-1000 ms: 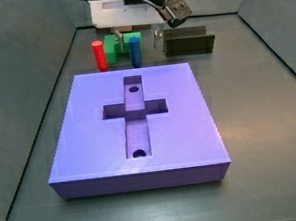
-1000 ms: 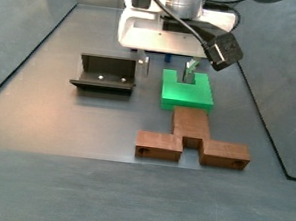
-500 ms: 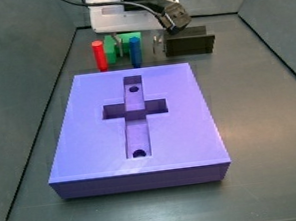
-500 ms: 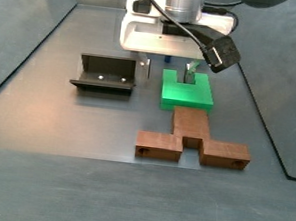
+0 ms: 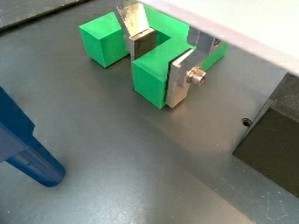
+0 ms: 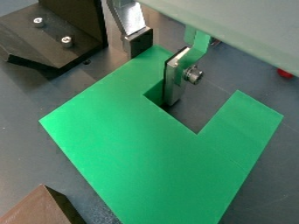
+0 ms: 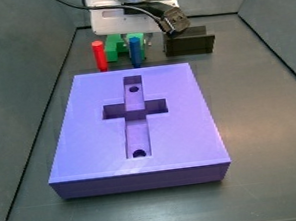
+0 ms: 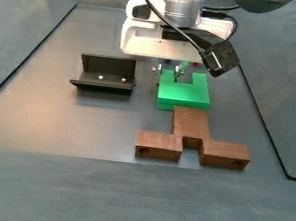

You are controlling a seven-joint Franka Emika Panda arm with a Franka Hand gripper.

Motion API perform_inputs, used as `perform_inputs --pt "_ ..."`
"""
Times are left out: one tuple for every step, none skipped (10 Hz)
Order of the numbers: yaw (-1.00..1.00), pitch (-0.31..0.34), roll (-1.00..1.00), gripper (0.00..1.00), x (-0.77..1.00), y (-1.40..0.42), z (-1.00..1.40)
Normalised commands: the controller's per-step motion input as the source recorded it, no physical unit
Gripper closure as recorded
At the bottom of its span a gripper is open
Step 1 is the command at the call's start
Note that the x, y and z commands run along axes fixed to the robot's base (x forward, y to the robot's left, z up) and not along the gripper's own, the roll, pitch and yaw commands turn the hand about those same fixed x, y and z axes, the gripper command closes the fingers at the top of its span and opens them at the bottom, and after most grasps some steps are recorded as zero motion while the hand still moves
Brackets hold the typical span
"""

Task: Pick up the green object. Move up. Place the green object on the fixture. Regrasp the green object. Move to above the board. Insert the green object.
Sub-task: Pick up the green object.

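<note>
While the board [image 7: 135,127] fills the middle of the floor, the first step, the pick-up, is in hand at its 12 o'clock. The fixture [image 8: 104,75] stands at the green object's [image 8: 182,91] 3 o'clock, apart from it. Down on that piece, the gripper [image 6: 158,68] has one finger in the notch and one outside an arm, jaws not yet pinched. Next, I judge: close, then lift straight.
</note>
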Motion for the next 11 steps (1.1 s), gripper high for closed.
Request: perform_inputs --pt "0.0 0.0 0.0 1.0 0.0 0.0 0.0" --pt "0.0 0.0 0.0 1.0 0.0 0.0 0.0" --pt "0.0 0.0 0.0 1.0 0.0 0.0 0.0" --pt "0.0 0.0 0.0 1.0 0.0 0.0 0.0" --pt "0.0 0.0 0.0 1.0 0.0 0.0 0.0" --pt "0.0 0.0 0.0 1.0 0.0 0.0 0.0" --pt "0.0 0.0 0.0 1.0 0.0 0.0 0.0" --pt "0.0 0.0 0.0 1.0 0.0 0.0 0.0" --pt "0.0 0.0 0.0 1.0 0.0 0.0 0.0" --pt "0.0 0.0 0.0 1.0 0.0 0.0 0.0" --pt "0.0 0.0 0.0 1.0 0.0 0.0 0.0"
